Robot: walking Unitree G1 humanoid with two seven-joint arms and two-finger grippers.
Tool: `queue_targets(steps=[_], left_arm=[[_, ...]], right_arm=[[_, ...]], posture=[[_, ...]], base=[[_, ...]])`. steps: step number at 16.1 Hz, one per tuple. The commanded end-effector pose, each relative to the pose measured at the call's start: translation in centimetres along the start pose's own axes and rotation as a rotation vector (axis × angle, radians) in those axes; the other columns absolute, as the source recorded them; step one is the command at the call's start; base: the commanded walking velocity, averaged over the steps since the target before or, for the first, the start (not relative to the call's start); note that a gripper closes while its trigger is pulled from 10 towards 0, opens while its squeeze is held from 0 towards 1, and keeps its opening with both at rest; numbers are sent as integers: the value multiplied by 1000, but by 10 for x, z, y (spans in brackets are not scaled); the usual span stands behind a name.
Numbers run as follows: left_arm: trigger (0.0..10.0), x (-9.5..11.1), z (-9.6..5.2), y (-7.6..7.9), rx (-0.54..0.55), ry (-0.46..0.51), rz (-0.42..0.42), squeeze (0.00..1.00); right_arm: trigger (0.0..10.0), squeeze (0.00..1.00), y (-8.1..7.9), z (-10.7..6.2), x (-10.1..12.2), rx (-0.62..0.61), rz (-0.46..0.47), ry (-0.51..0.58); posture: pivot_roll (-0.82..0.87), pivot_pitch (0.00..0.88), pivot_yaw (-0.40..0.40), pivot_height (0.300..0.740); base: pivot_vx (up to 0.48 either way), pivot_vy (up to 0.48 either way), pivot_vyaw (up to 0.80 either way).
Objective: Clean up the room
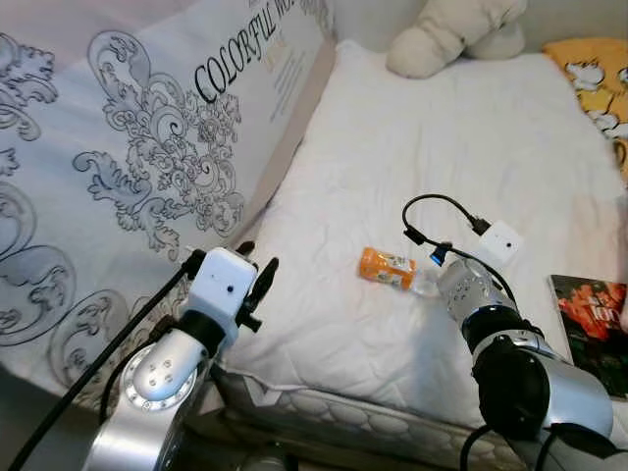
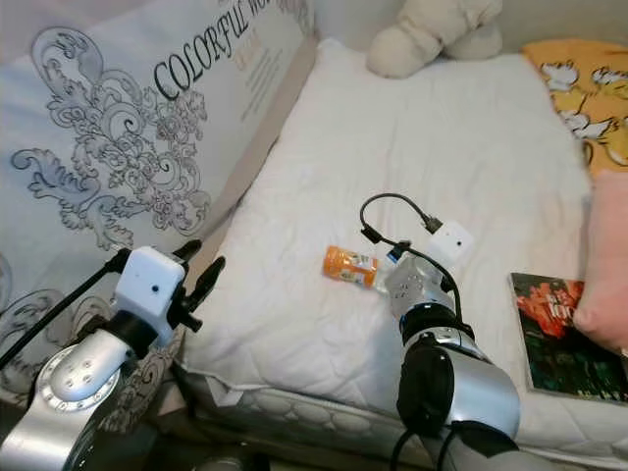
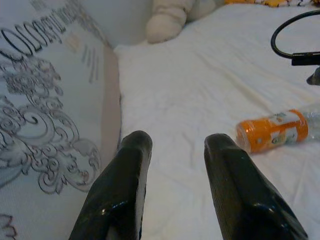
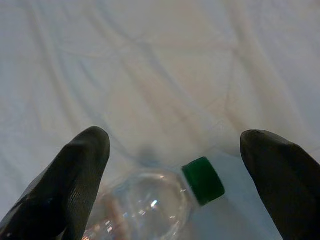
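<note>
Right gripper [image 4: 170, 165]: fingers spread wide, straddling the bottle's green-capped neck.
Bottle [image 1: 392, 269]: frame centre, lying flat; likely light, smooth, rolls easily.
Hold: probably mid-body, across the orange label.

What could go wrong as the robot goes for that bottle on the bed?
The bottle lies on its side on the soft white bedding, so it may roll when the open right gripper closes. Its smooth neck and green cap could slip free.

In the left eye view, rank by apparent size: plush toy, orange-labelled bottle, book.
Largest to smallest:
1. plush toy, though cropped by the frame
2. book, also cropped
3. orange-labelled bottle
</note>
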State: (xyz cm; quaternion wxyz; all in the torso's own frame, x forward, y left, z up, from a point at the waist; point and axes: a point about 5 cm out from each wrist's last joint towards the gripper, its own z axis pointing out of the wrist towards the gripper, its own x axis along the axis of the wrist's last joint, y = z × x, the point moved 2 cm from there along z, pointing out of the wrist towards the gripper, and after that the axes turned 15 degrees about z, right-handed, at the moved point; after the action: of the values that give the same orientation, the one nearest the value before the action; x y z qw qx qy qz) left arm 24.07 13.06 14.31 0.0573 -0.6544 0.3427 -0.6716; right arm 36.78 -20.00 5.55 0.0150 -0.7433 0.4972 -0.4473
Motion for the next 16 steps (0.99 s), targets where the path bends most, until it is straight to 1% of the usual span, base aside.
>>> queue_targets(steps=[1,2,5,6,7,8,9,10,12,13,14,15,16], left_arm=[[10000,-1,-5,-3,-5,-15,25,0],[10000,-2,-10,-5,-8,-25,29,0],[10000,-1,-15,-6,-15,-29,41,0],[10000,0,-17,-7,-18,-25,55,0],[10000,6,-16,-4,-44,17,84,0],[10000,17,-14,2,-99,95,131,0],[10000,22,-13,5,-124,123,149,0],[10000,24,-11,8,-141,138,156,0],[10000,24,-9,9,-140,137,151,0],[10000,25,-8,10,-144,145,159,0],[10000,25,-9,9,-143,147,162,0],[10000,24,-10,9,-146,148,172,0],[10000,24,-12,9,-148,150,183,0]], right_arm=[[10000,0,-2,0,4,-4,36,4],[10000,0,-4,-1,1,0,77,-17],[10000,0,-7,-3,-5,-7,130,-43],[10000,0,-11,-5,-8,-15,142,-38],[10000,0,-16,-9,-11,-27,129,-17],[10000,0,-20,-12,-14,-35,128,-5],[10000,0,-23,-14,-16,-36,131,-6],[10000,0,-29,-18,-21,-33,159,-14],[10000,0,-33,-21,-27,-30,217,-33],[10000,0,-33,-21,-28,-29,239,-44],[10000,0,-29,-19,-29,-48,287,-69],[10000,0,-27,-19,-30,-59,305,-77],[10000,0,-23,-17,-30,-83,343,-93]], posture=[[350,55,70,740],[360,64,73,740],[371,66,70,740],[369,66,68,740],[360,67,62,740],[356,68,61,740],[351,70,60,740],[344,73,59,740],[337,75,58,740],[341,78,57,740],[349,82,57,740],[349,82,57,740],[358,90,56,740]], base=[[0,0,0],[0,0,0],[0,0,0],[0,0,0],[0,0,0],[0,0,0],[0,0,0],[0,0,0],[0,0,0],[0,0,0],[0,0,0],[0,0,0],[0,0,0]])
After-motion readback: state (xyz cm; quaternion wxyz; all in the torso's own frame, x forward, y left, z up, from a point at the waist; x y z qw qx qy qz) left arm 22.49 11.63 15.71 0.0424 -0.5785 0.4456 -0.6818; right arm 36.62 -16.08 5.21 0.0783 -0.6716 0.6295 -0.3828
